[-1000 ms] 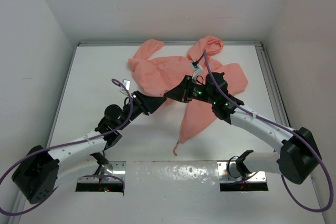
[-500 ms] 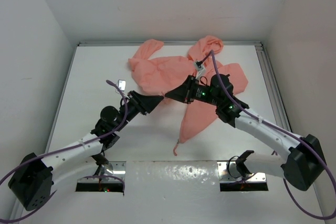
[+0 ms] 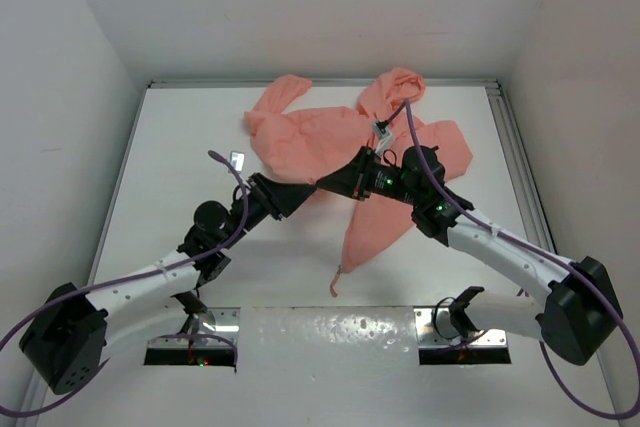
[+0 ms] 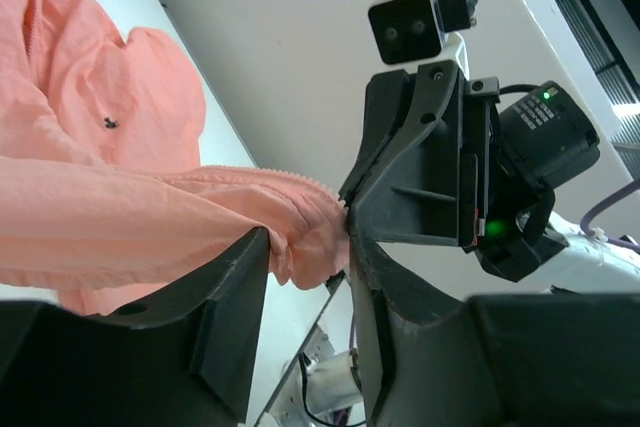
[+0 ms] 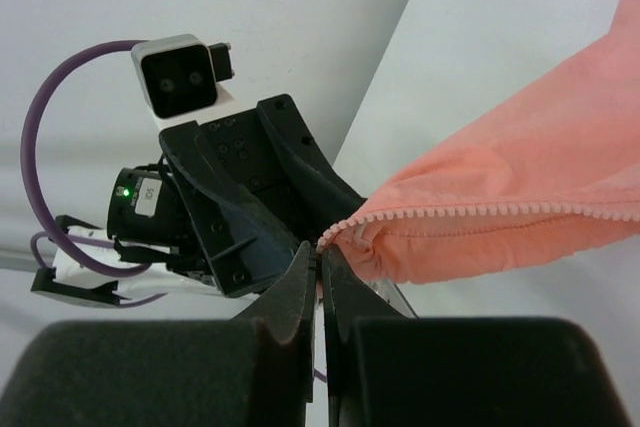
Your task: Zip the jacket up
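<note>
As left fingers (image 4: 232,299), right fingers (image 5: 290,295) pinch jacket (image 3: 320,132) — zipper teeth (image 5: 460,210) exposed.

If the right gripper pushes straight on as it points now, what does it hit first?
The right gripper has the zipper corner of the jacket at its jaws; straight beyond, probably the left gripper, facing it almost tip to tip.

Plain salmon-pink jacket (image 3: 310,135), zipper teeth (image 5: 480,209) the same pink. Black left gripper (image 3: 305,190) and right gripper (image 3: 328,183), white arm links (image 3: 500,247), purple cables (image 5: 30,177), tiny green LEDs (image 5: 127,190). White table (image 3: 180,167), pale grey walls (image 3: 300,7).
</note>
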Controlling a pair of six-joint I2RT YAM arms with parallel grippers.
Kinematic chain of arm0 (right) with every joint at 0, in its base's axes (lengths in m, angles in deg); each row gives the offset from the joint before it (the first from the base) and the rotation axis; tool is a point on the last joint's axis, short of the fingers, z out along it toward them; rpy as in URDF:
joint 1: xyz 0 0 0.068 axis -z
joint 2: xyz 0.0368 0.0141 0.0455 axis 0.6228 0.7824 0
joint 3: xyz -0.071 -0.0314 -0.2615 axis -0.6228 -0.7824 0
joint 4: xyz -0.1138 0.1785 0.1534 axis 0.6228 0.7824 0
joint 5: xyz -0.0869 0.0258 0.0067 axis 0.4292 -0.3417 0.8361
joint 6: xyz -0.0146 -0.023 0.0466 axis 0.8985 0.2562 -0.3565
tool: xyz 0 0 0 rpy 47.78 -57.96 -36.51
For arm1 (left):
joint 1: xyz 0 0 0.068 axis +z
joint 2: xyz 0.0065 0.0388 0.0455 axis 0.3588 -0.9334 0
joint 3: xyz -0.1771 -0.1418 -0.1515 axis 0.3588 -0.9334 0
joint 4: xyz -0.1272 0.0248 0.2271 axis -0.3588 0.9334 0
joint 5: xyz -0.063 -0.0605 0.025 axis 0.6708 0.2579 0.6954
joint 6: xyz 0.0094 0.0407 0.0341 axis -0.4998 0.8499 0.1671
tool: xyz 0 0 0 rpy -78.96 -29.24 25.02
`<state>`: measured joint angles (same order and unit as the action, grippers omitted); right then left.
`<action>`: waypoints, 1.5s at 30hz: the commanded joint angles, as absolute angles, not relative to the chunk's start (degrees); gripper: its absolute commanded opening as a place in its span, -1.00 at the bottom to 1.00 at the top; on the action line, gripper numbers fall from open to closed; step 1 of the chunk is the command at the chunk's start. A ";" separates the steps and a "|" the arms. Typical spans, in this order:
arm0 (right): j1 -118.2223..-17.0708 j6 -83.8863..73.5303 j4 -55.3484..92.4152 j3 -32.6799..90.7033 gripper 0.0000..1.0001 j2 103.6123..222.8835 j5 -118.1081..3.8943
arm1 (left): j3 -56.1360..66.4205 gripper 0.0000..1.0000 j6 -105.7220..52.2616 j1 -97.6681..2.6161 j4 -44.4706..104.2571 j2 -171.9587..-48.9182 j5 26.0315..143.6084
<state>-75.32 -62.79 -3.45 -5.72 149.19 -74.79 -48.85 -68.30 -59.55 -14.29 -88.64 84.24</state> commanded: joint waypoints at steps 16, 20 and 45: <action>-75.00 -62.80 -4.94 -7.07 -1.00 146.86 -71.53 | -47.52 -1.00 -66.84 -59.43 -15.65 -86.54 83.24; -75.08 -59.45 -0.26 -6.20 -0.80 145.54 -68.80 | -47.08 -1.00 -65.43 -59.43 -12.31 -85.22 80.78; -75.26 -63.57 -4.03 -1.27 -0.27 154.85 -72.49 | -47.52 -1.00 -63.23 -63.13 -14.85 -88.82 76.30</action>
